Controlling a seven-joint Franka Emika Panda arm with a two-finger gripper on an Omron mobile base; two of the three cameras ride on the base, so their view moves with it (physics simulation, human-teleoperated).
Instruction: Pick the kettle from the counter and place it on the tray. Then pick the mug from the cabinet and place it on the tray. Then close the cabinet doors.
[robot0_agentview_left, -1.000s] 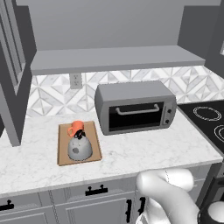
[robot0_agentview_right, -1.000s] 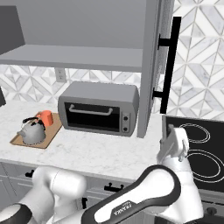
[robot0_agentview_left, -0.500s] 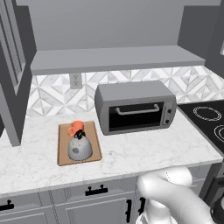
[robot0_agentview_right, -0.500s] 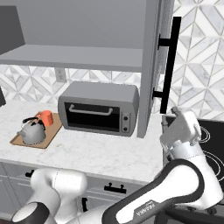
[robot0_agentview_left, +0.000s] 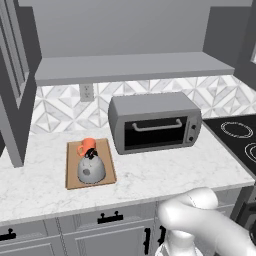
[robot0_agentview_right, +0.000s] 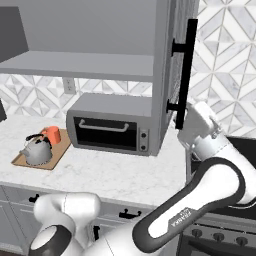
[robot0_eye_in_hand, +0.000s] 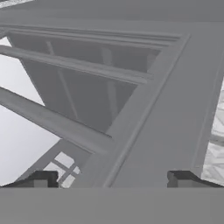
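Far left, left base view: one cabinet door stands swung open, glass-like panes edge-on. On the counter lies the tray, carrying both the kettle and, just behind it, the orange mug; the two look to be touching, though the angle is poor. Right of the tray, near but apart, sits a grey toaster oven. Above it, the cabinet shelf is bare grey. Further right, a black stovetop.

Right base view: the arm's hand is raised beside the right cabinet door, close to its black bar handle.

Hand view: gripper jaws spread wide apart, nothing between them, facing the panelled door frame at close range.
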